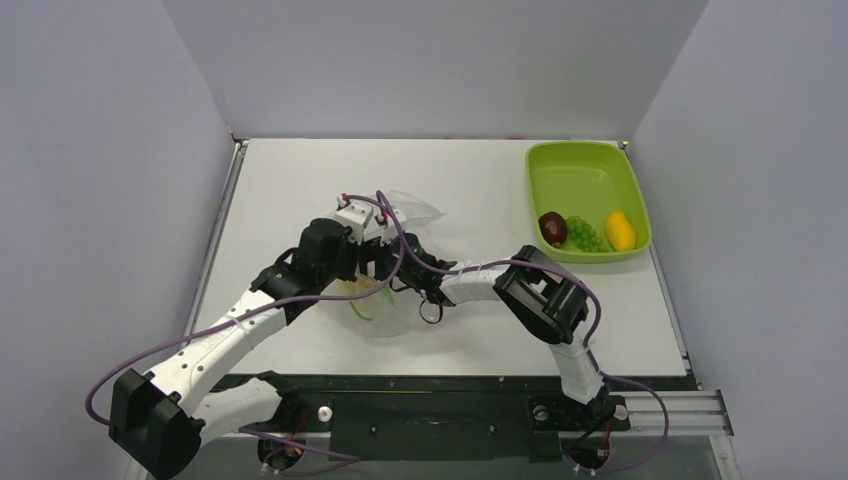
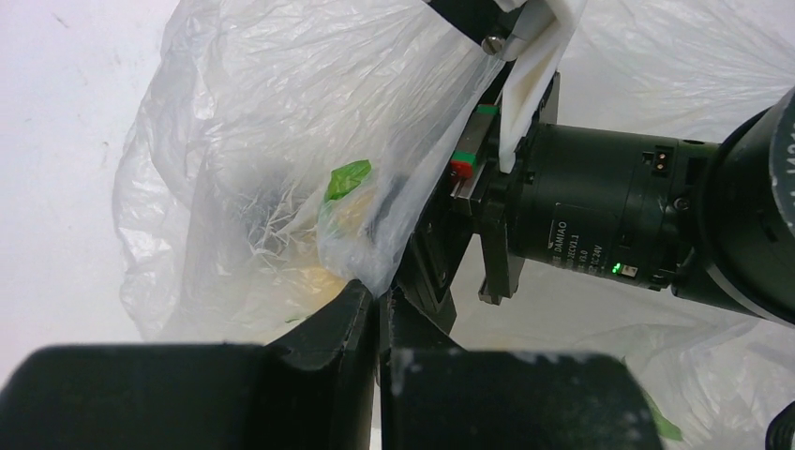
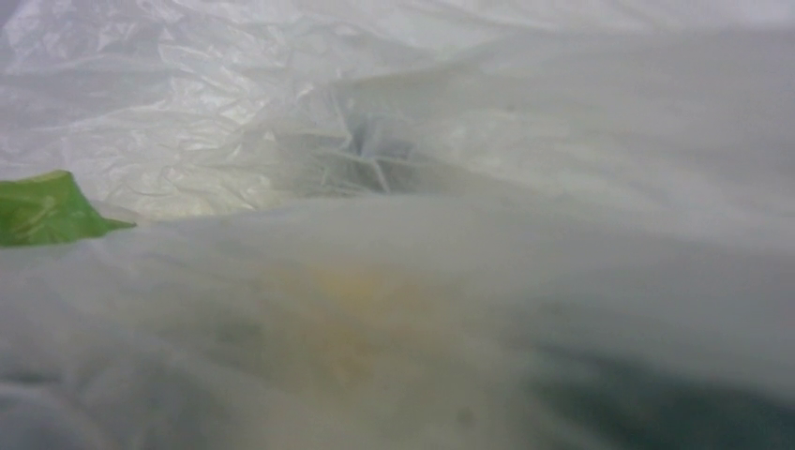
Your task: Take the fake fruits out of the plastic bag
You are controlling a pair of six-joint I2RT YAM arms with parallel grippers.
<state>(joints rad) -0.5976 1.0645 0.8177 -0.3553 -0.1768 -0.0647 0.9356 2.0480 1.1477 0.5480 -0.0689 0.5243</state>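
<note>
- Top external view: three fake fruits point(image 1: 585, 235) lie in the lime tray point(image 1: 560, 165).
- Mid-table, the plastic bag point(image 1: 415, 212) holds a yellowish fruit point(image 3: 347, 309), not yet out.
- Its film is pinched tight by the left gripper point(image 2: 380, 300); the right gripper point(image 1: 408, 277) reaches inside, grip impossible to tell.

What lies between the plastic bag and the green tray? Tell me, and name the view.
White table with the right arm over it, between the plastic bag and the green tray; the top external view shows it.
</note>
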